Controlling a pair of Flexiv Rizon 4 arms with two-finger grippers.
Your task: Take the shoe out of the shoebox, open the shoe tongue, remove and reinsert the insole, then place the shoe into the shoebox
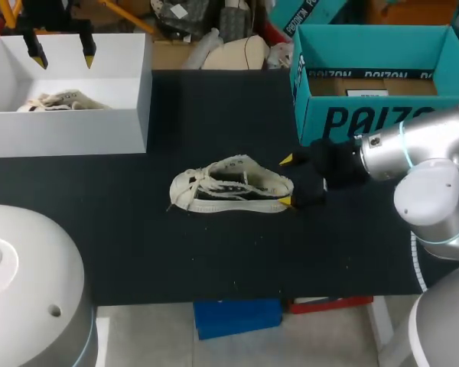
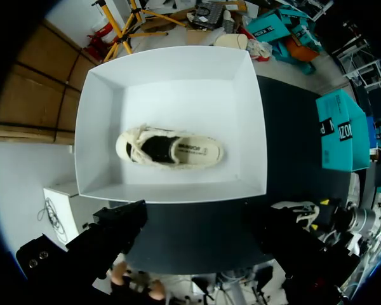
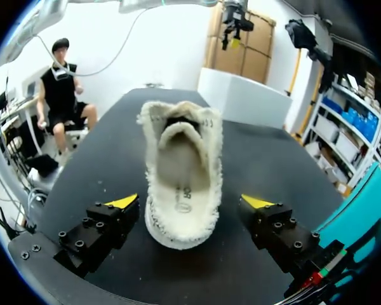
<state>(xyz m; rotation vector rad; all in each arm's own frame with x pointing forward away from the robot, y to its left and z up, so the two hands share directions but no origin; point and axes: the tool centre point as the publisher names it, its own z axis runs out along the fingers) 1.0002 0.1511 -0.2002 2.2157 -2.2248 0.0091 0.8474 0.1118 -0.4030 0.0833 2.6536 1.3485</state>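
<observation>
At the upper left of the head view you have the white shoebox (image 1: 141, 99), open-topped, sitting on the black mat (image 1: 138, 229). Your left gripper (image 1: 61, 53) hangs over the box's back edge with its jaws wide apart, holding nothing. A boxed shoe (image 1: 60, 101) sits upright on the box floor. From the left wrist view, that shoe is ahead of the spread fingers and well apart from them, and their yellow tips do not show there.

At the middle of the head view you'll find the loose shoe (image 1: 229, 186), a cream sneaker with frayed edging. It lies on the mat with its toe toward the left of the frame and its heel toward the right.

Your right gripper (image 1: 286, 180) is right at that heel, level with the mat. Its jaws are apart, one yellow tip on each side of the heel. In the right wrist view the heel end sits between the fingers (image 3: 108, 222) with a sliver of mat showing on either side. The tips flank the shoe without clamping it, and the opening and insole face the camera.

At the upper right of the head view is a teal box (image 1: 329, 122), open at the top and just behind the right arm.
</observation>
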